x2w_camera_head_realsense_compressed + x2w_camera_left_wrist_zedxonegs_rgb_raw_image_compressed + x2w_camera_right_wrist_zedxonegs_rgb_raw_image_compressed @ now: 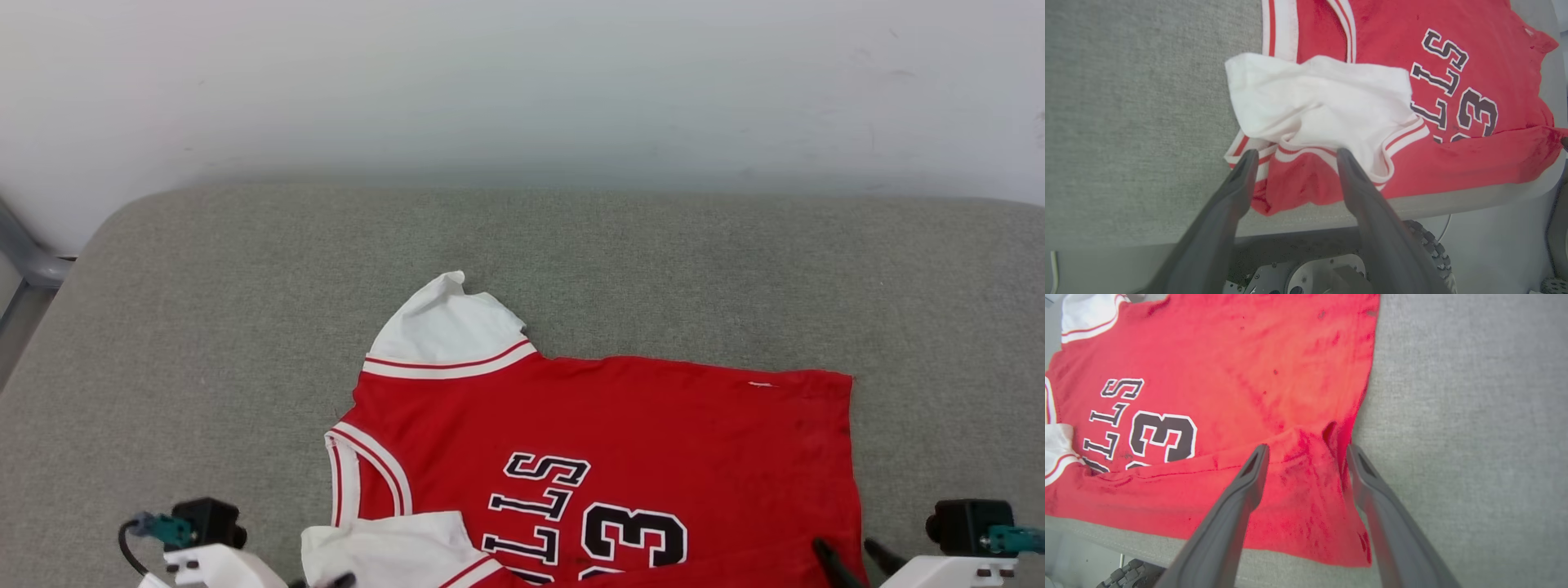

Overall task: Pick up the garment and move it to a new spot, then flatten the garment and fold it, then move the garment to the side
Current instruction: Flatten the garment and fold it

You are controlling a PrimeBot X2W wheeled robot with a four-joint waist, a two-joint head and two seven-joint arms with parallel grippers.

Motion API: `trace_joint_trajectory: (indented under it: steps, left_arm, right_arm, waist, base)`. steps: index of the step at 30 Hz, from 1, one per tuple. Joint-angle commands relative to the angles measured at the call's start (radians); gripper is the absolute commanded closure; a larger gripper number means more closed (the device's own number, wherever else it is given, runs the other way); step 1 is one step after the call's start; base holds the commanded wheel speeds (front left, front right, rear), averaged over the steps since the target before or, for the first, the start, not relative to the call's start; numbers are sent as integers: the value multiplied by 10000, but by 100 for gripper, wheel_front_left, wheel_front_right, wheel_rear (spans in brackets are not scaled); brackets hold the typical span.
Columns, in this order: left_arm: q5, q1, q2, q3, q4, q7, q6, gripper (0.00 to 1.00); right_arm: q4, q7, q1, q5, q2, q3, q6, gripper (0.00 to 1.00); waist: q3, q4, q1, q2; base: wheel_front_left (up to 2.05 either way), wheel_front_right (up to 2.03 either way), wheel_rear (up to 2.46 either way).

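On my left, the grey padded bench (204, 327) lies bare up to the collar end of the garment (653, 425). The garment rests front-up near the bench's front edge, collar toward my left and hem toward my right. Its far sleeve (445, 335) is spread out away from me.

My left jaws are released. Their fingers (1241, 175) stand apart, with the tips at the striped cuff of the near sleeve (1323, 98). That sleeve lies crumpled, turned in over the chest. Further right, the "23" (1163, 435) reads sideways, and its lower part is covered by a long strip of red cloth doubled over along the near side.

At the right end, my right jaws are released too. Their fingers (1249, 477) straddle a pucker at the near hem corner (1306, 465), and nothing is gripped.

I judge this to be the fold step, with a first lengthwise fold lying loose and uneven. The next move calls for drawing both open jaws back from cuff and hem corner. Both ends, once gripped again, have to travel evenly so the fold line stays straight and the sleeve tucks flat.
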Motion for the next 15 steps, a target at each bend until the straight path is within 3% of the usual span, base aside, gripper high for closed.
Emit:
trace_joint_trajectory:
  steps: [1,8,12,15]
  left_arm:
    - [131,-173,25,53,21,-124,-64,0]
    - [1134,-883,-119,199,-3,-1419,-253,0]
    - [1639,-1337,-573,599,51,-2754,-21,0]
    - [2017,-1671,-829,757,88,-3688,-126,0]
  right_arm:
    - [-29,-238,-117,-64,-45,43,-8,0]
    - [-169,-2730,-691,-663,22,-124,-8,0]
    - [-396,-3505,-1108,-1098,193,-259,-6,0]
    - [-640,-3860,-1462,-1360,312,-326,-8,0]
  waist:
    - [-7,-17,0,0]
    - [0,-146,0,0]
    - [199,-228,0,0]
    - [489,-317,0,0]
  base:
    - [0,0,0]
    - [0,0,0]
    - [0,0,0]
    - [0,0,0]
